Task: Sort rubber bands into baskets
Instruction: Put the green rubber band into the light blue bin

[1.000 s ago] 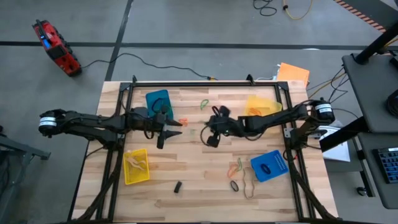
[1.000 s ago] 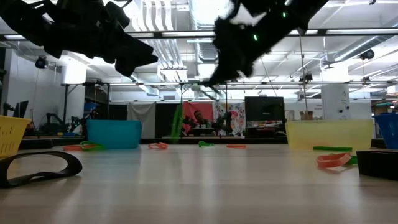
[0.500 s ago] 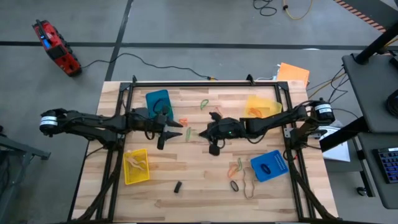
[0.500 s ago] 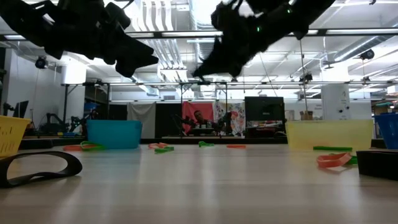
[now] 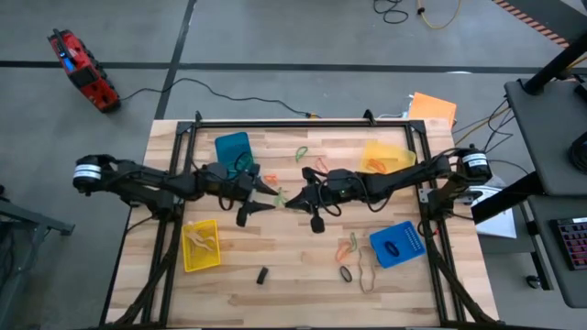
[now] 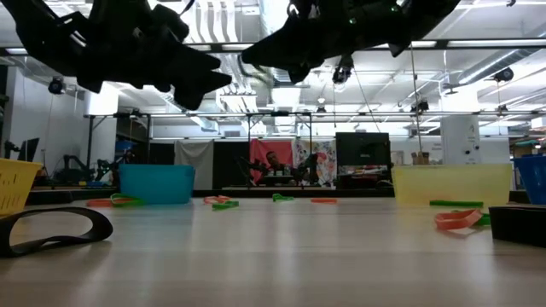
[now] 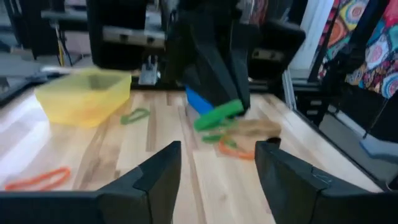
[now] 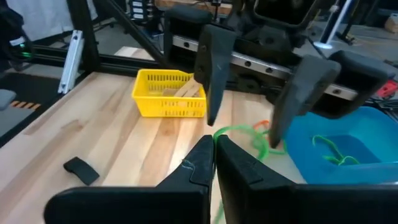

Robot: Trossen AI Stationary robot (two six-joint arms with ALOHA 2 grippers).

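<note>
My right gripper (image 5: 290, 199) is above the table's middle, shut on a green rubber band (image 8: 244, 129), which also shows in the left wrist view (image 7: 217, 116). My left gripper (image 5: 271, 197) faces it from the left and is open. Its two fingers (image 8: 212, 65) stand on either side of the band's free end, and I cannot tell whether they touch it. The baskets are a blue one (image 5: 233, 148) far left, a yellow one (image 5: 201, 245) near left, a yellow one (image 5: 385, 156) far right and a blue one (image 5: 396, 244) near right. My right gripper pinches one end of the green band's loop (image 8: 219, 134) between its two fingertips. The fingers come from the table's right, nearly level. The band is lifted clear of the table, and its slack loop sticks out toward my left gripper.
Loose bands lie on the wood: some at the far middle (image 5: 301, 152), and orange, green, tan and black ones near the right blue basket (image 5: 348, 249). A wide black rubber band lies near the front. An orange sheet (image 5: 431, 107) lies beyond the far right corner.
My right gripper has gone toward the table's left and up, tipping from pointing down to nearly level, toward my left gripper. My left gripper has gone toward the table's right to meet it and stays open.
</note>
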